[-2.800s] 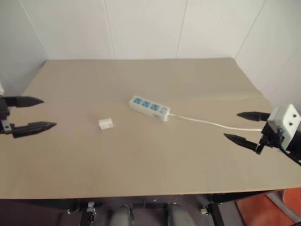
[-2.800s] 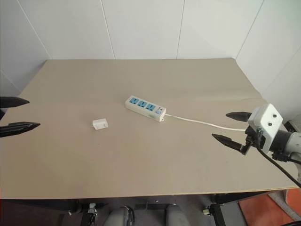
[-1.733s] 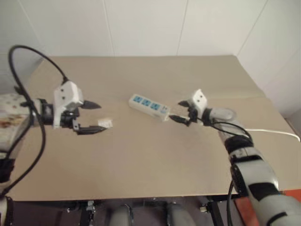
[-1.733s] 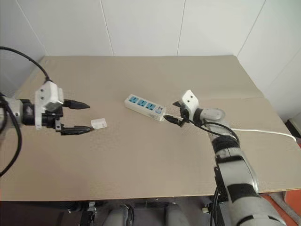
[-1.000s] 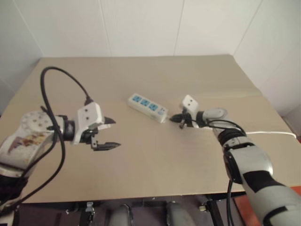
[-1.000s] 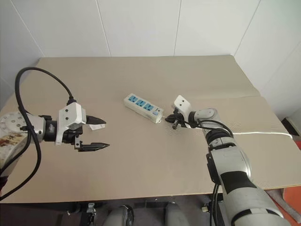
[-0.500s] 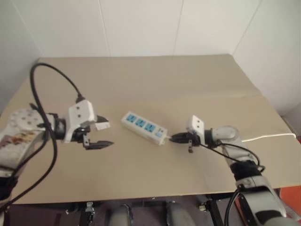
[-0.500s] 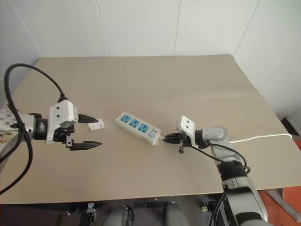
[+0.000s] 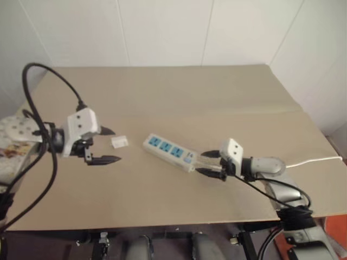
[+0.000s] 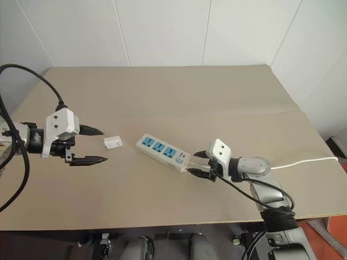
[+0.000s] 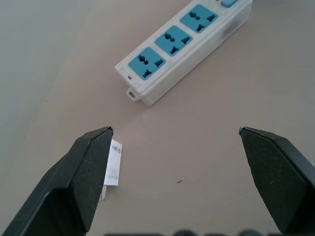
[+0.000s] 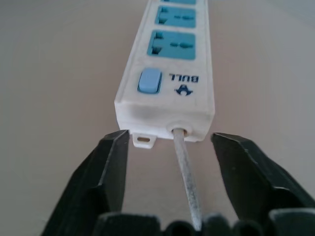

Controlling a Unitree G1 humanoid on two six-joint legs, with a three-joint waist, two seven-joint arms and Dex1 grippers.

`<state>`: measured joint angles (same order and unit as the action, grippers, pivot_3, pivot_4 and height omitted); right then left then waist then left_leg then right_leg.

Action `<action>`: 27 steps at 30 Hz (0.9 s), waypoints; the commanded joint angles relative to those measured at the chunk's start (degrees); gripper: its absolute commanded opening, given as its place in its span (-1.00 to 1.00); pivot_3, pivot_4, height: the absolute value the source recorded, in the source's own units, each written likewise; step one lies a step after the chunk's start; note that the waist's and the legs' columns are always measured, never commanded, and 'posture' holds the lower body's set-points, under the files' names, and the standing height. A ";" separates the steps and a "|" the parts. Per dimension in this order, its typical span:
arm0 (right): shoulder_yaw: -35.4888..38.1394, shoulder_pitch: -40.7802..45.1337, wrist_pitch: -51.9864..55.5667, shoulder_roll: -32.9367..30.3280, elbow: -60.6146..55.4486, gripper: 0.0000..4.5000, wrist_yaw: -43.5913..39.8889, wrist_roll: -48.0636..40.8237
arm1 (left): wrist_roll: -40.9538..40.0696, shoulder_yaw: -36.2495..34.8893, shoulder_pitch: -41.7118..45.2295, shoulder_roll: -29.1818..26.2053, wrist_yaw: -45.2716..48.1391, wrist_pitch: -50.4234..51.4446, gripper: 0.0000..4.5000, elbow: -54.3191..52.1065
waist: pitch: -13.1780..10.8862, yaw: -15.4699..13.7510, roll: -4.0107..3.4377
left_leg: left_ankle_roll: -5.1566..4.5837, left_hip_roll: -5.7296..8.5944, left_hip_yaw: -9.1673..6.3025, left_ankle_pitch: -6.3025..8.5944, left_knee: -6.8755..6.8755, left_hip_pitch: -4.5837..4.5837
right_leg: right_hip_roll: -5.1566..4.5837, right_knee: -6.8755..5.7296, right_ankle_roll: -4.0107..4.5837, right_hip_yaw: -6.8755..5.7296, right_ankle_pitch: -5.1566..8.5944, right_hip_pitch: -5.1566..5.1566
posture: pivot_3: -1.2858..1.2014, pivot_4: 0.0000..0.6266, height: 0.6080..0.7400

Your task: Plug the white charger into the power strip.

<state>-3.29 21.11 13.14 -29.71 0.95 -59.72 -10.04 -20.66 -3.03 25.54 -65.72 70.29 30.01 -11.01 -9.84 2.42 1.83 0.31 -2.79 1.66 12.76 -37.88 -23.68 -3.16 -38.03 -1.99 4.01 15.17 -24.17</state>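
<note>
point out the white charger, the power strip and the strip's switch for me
white charger (image 10: 113, 142): right eye view, middle of its top face
power strip (image 10: 162, 149): right eye view, on the middle blue socket
switch (image 12: 149, 81): right wrist view, centre of the blue button at the cord end

Soft, even light falls from overhead, bright on the white walls and flat on the tan desk (image 10: 162, 92), with no glare. Shadows are faint and short, tucked close under the power strip (image 10: 162, 152). The left eye view looks hazier and duller than the right. In the wrist views, the near black fingers (image 12: 98, 182) blur slightly.
</note>
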 commanded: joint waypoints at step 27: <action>-1.89 -0.64 -15.84 10.90 10.95 0.98 6.29 -3.50 | -3.45 -5.46 -5.49 -4.51 -0.44 5.30 1.00 -9.18 | 0.01 0.13 0.01 | 0.00 -0.03 -0.01 0.00 0.00 0.03 | 0.02 -0.02 0.00 0.00 0.00 0.00 | 0.03 -0.52 1.00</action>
<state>-5.40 19.51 -0.94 -18.53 11.96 -52.53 -13.46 -24.52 -7.37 19.77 -68.87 69.73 35.55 -18.87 -9.83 2.55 1.85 0.31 -2.82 1.65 12.76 -37.88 -23.65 -3.14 -38.05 -1.99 4.01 15.17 -24.17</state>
